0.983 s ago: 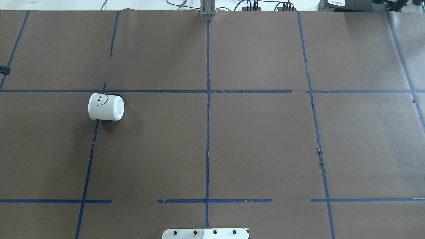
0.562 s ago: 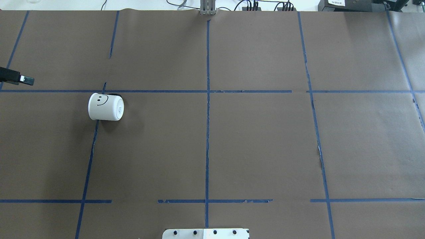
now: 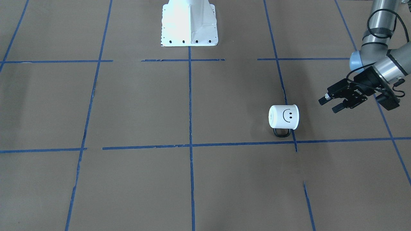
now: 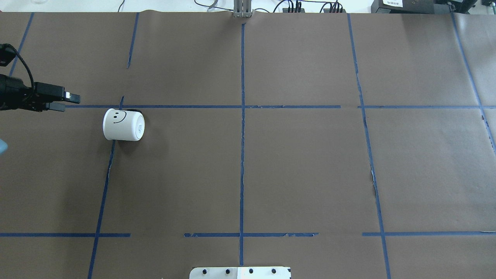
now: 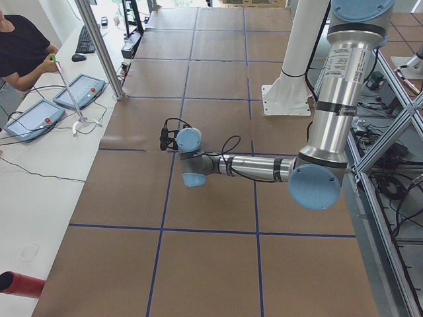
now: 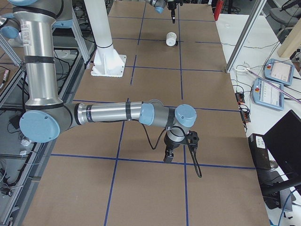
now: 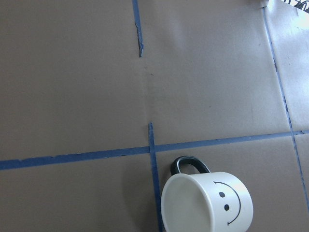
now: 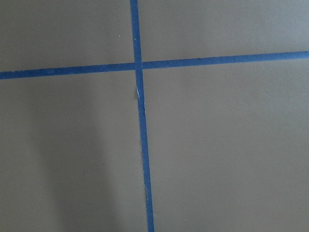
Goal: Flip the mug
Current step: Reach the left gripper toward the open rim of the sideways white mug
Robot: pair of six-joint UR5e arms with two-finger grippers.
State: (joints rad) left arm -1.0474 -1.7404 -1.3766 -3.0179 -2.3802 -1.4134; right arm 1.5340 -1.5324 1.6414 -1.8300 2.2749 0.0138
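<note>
Brown paper [image 3: 128, 106] carries the mug [image 3: 284, 117], which is seen from the front lying on its side, so 1 flip is yet to be done. The left gripper [image 3: 330, 104] is tilted down near it, jaws parted and empty. Overhead, the mouth is turned toward that gripper, probably inviting a rim pinch. From the right end, the right gripper [image 6: 168, 155] is hung low, well apart; its jaws cannot be told.

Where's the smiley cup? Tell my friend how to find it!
On the brown table with blue tape lines, look toward the left pincer. Just past it, beside a tape crossing, the mug lies on its side. It's white, with a black smiley face and a thin black handle.
</note>
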